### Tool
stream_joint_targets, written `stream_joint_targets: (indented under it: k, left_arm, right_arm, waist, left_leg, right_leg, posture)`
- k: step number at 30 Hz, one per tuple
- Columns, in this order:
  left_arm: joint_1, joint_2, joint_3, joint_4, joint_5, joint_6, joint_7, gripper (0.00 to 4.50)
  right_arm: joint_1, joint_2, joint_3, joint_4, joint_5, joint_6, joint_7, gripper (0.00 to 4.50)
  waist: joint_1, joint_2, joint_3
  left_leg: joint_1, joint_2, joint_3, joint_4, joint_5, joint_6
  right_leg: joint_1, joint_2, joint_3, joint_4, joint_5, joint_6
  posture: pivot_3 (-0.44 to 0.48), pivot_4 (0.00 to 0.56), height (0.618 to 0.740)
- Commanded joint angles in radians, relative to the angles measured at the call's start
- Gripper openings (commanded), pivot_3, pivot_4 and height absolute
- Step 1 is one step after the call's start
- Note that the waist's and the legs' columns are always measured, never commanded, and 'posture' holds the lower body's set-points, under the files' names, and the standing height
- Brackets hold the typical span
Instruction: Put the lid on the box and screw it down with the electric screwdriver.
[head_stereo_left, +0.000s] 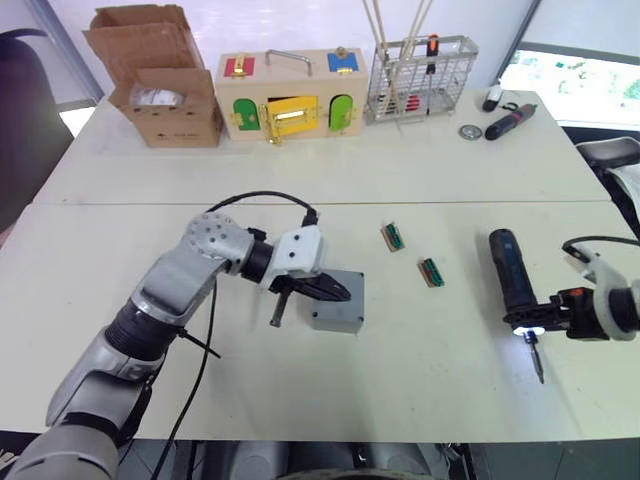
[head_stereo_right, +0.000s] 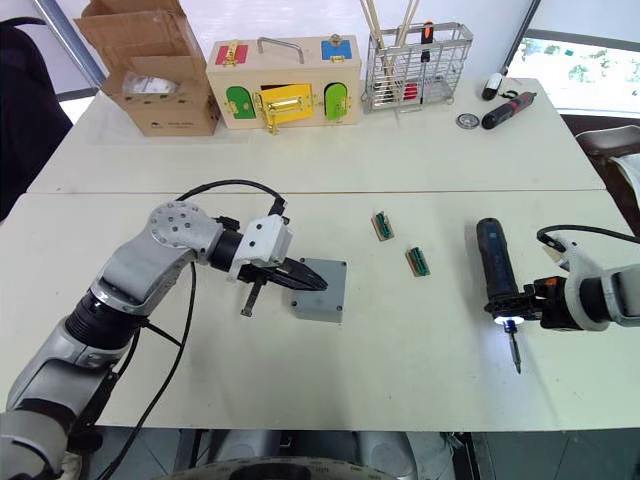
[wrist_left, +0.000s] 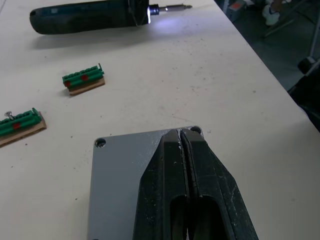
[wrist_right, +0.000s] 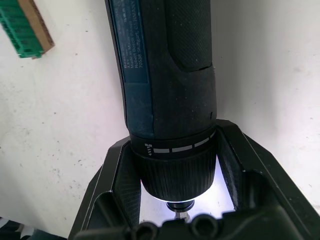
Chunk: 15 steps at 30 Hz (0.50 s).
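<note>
my left end effector (head_stereo_left: 335, 291) rests pinched together on the lid (wrist_left: 120, 170) covering the box (head_stereo_left: 335, 318). my right end effector (wrist_right: 172, 172) is clamped around the electric screwdriver (head_stereo_left: 512, 272) lying on the worktop (head_stereo_left: 430, 340).

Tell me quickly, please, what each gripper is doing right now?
Left gripper: shut, empty, tips resting on the lid.
Right gripper: shut on the electric screwdriver.

Lab-style test bench: white tables (head_stereo_left: 300, 180), wooden latch box (head_stereo_left: 292, 95), wire tool rack (head_stereo_left: 420, 78), cardboard box (head_stereo_left: 160, 75).
</note>
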Motion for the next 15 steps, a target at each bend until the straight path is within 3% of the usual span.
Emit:
stream_joint_targets:
  k: [1,3,9,15]
  left_arm:
    - [0.003,0.009,0.023,-0.044,-0.02,0.018,0.009,0.0]
    - [0.005,0.01,0.027,-0.049,-0.02,0.025,0.015,0.0]
    - [0.003,0.009,0.033,-0.044,-0.021,0.035,0.028,0.0]
    - [-0.019,0.009,0.142,0.001,-0.08,0.122,0.094,0.0]
  right_arm:
    - [-0.039,0.006,-0.016,0.003,-0.044,0.006,0.013,1.83]
    - [-0.044,0.015,-0.01,0.0,-0.082,0.005,0.02,2.83]
    - [-0.076,0.025,0.015,0.001,-0.163,0.0,0.062,4.43]
    - [-0.115,0.006,-0.021,-0.01,-0.24,-0.109,0.115,4.49]
  waist:
    - [0.0,0.0,0.0]
    - [0.0,0.0,0.0]
    - [0.001,0.0,0.0]
    - [-0.001,0.0,0.0]
  left_leg:
    - [0.0,0.0,0.0,0.0,0.0,0.0]
    - [0.0,0.0,0.0,0.0,0.0,0.0]
    - [0.0,0.0,0.0,0.001,0.0,0.0]
    - [0.0,0.0,0.0,0.001,0.0,0.0]
  right_leg:
    - [0.0,0.0,0.0,0.0,0.0,0.0]
    - [0.0,0.0,0.0,0.0,0.0,0.0]
    - [0.001,0.0,0.0,0.0,0.0,0.0]
    - [0.001,0.0,0.0,0.001,0.0,0.0]
  posture:
    - [0.0,0.15,0.74]
    - [0.0,0.15,0.74]
    - [0.0,0.15,0.74]
    - [0.0,0.15,0.74]
